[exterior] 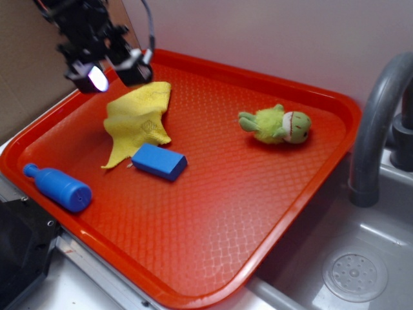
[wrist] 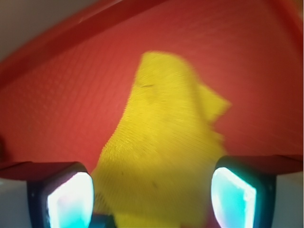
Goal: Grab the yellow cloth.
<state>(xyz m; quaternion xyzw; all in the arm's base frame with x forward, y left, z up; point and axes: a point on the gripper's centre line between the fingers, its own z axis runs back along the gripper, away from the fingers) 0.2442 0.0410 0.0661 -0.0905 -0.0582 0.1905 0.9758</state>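
On the red tray [exterior: 213, 213], toward its far left corner, lies the yellow cloth [exterior: 139, 119], spread in a loose, crumpled shape with one narrow tail reaching toward the near left. A blue block [exterior: 159, 161] sits at the cloth's near edge, touching or slightly overlapping it. Near the tray's left rim a blue bottle [exterior: 59, 187] lies on its side, well apart from the cloth. A fuzzy green plush toy [exterior: 277, 125] lies toward the far right of the tray, well away from everything else.

The claw [exterior: 111, 71] hangs above the far end of the cloth, released, its two fingers spread with a clear gap between them and nothing held. In the exterior view the fingertips appear to be above the fabric rather than pressed into it, though the exact height cannot be told.

In the wrist view the claw [wrist: 152, 194] looks straight down on the cloth [wrist: 164, 156], which fills the space between the two pale fingertips [wrist: 71, 199] and runs off toward the tray's rim [wrist: 57, 38]. The picture is blurred, so the weave shows only as soft streaks.

To the right of the tray a grey faucet [exterior: 381, 123] curves over a sink [exterior: 361, 258] with a round drain.
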